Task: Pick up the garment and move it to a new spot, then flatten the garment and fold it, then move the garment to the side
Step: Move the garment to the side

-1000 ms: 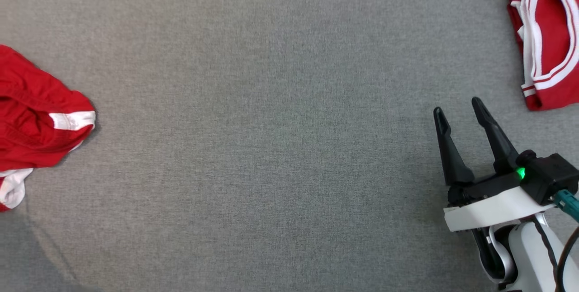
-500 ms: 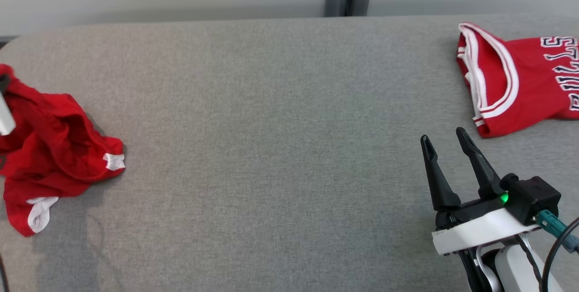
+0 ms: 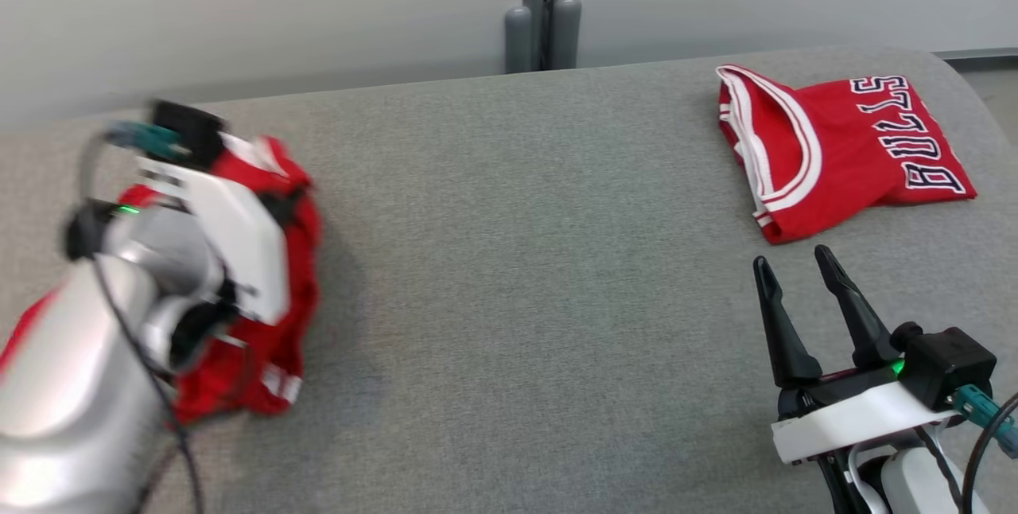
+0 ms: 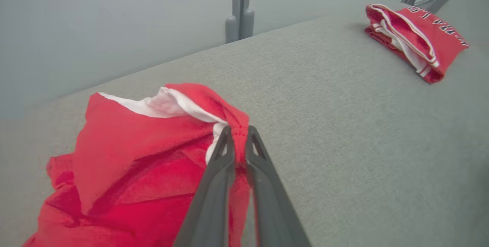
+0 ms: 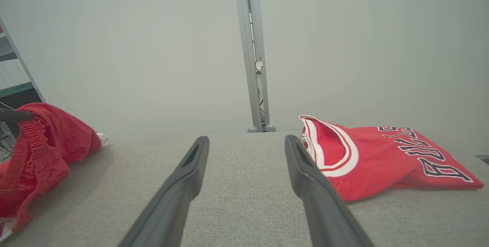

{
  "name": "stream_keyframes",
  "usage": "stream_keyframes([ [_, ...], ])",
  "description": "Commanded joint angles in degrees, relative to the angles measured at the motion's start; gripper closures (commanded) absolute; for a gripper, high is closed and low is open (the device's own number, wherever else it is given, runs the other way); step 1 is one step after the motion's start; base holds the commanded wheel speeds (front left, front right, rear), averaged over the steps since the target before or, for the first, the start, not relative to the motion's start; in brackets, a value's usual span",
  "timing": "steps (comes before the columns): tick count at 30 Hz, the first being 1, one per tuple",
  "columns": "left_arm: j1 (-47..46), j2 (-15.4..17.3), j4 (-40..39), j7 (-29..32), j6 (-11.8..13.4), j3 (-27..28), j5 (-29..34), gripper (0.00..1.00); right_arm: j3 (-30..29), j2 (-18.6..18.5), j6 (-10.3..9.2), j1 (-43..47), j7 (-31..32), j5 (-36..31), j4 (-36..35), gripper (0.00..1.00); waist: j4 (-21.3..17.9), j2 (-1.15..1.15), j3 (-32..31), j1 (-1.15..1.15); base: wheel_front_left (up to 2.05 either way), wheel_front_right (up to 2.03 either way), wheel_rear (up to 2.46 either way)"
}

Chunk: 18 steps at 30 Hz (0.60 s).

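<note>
The right gripper (image 3: 793, 258) hovers with its 2 dark fingers (image 3: 783, 323) spread, holding nothing. The left gripper (image 4: 237, 134) is clenched on a fold of the crumpled red garment with white trim (image 4: 133, 155), on the left side of the grey fabric table (image 3: 517, 259). A folded red lettered jersey (image 3: 835, 148) lies far right.

Silver forearm (image 3: 56, 387), white wrist plate (image 3: 859, 422) — dark fingers (image 3: 783, 331), teal plug (image 3: 974, 403).

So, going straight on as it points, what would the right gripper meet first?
Likely nothing near: ahead of the right gripper runs bare grey surface to the grey post beyond its far edge. The folded Bulls jersey lies just right of that line; a finger might graze it.
</note>
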Motion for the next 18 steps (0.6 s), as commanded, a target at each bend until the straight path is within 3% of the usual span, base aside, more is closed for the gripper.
stream_keyframes([
  [1, 2.24, -1.46, -2.96, 0.41, 0.87, -1.16, -0.09, 1.0, -0.5, -0.59, 0.03, 0.11, -0.19, 0.04, -0.18, 0.0, -0.89, 0.0, 0.06, 0.0, 0.0, 0.0, 0.0],
  [4, 4.7, -4.64, -7.92, 0.84, 2.35, -3.72, 0.5, 1.0, -0.97, -0.77, 0.03, 0.29, -0.2, 0.14, -0.24, 0.0, -1.78, 0.0, 0.33, 0.0, 0.0, 0.0, 0.0],
  [7, 6.55, -9.79, -11.51, 0.85, 3.54, -7.85, 1.35, 1.0, -1.31, -0.9, 0.03, 0.17, -0.2, 0.35, -0.22, 0.0, -2.92, 0.0, 0.82, 0.0, 0.0, 0.0, 0.0],
  [18, -0.7, -19.36, -3.64, -1.55, 2.8, -12.34, 3.02, 1.0, 0.31, -0.25, 0.03, -2.71, -0.2, 0.49, -0.16, 0.0, -6.88, 0.0, 5.16, 0.0, 0.0, 0.0, 0.0],
])
